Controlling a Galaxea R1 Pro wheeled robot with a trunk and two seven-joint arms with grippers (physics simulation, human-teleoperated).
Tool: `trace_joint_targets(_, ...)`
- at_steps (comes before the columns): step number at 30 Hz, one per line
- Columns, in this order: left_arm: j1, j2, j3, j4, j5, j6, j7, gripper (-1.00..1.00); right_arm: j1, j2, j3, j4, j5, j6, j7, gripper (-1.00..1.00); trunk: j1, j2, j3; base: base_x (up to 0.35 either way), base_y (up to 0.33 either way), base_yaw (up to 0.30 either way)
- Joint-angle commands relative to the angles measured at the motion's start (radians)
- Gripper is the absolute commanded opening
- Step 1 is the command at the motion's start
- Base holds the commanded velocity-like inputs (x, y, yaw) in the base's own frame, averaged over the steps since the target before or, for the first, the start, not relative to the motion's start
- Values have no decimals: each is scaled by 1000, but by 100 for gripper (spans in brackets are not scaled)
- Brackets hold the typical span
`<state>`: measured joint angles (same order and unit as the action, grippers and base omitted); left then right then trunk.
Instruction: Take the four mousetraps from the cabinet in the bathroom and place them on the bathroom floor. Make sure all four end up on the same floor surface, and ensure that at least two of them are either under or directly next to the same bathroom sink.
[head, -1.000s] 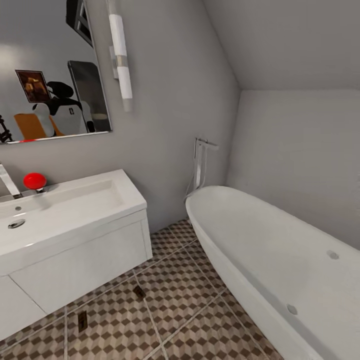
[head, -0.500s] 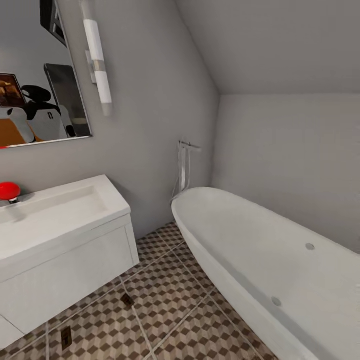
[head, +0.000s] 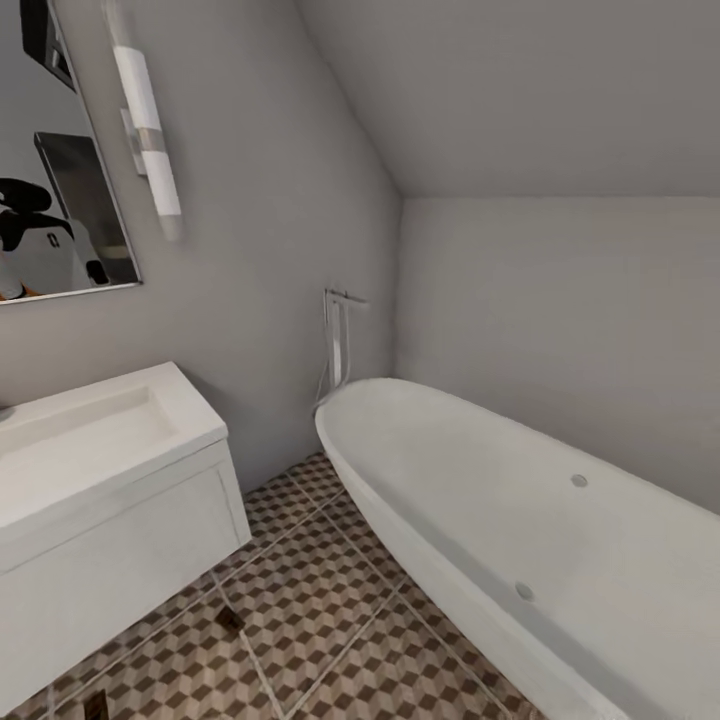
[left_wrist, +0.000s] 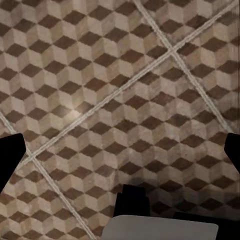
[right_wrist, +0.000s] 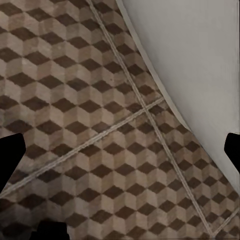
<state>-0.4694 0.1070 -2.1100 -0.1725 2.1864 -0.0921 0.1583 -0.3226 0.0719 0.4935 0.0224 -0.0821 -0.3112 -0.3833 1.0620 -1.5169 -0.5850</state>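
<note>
Two small brown mousetraps lie flat on the cube-patterned bathroom floor (head: 330, 610). One mousetrap (head: 230, 620) is just in front of the vanity's right corner. The other mousetrap (head: 95, 705) is at the picture's lower edge, by the vanity's front. The white sink (head: 90, 440) sits on its wall-hung vanity at the left. My left gripper (left_wrist: 120, 155) hangs open over bare tiles, with its dark fingertips (left_wrist: 10, 157) far apart. My right gripper (right_wrist: 120, 152) is open too, over tiles beside the tub. The cabinet is in view.
A long white bathtub (head: 500, 510) runs along the right wall, and its side (right_wrist: 200, 65) is close to my right gripper. Its floor-standing tap (head: 338, 340) stands in the corner. A mirror (head: 50, 200) and a tube lamp (head: 148, 140) hang above the sink.
The head camera has swung to the right, so the whole picture has slid left. The red object and the taps on the sink have left the frame. The mousetraps have not moved on the floor.
</note>
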Motion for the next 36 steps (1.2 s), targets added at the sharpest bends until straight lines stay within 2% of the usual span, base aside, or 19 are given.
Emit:
trace_joint_targets(1,-2,1,-8,-6,7,-8,6,100,-1,1,8,3,-9,-5,-2,100,0,-1,0,0,0,-208)
trace_joint_targets(7,-2,-5,-8,-9,8,-10,4,100,-1,2,8,5,-10,-4,-2,100,0,-1,8,0,0,-208)
trace_joint_targets(15,-2,-29,-7,-12,10,-10,2,100,-1,2,8,5,-10,-3,-2,100,0,-1,19,0,0,-208)
trace_joint_targets(30,12,-26,-8,-58,9,-3,6,100,-1,1,8,4,-10,-4,-2,100,0,-1,38,0,0,-206)
trace_joint_targets(36,16,-26,-8,-60,9,-4,7,100,-1,1,8,4,-9,-4,-2,100,0,-1,42,0,0,-97)
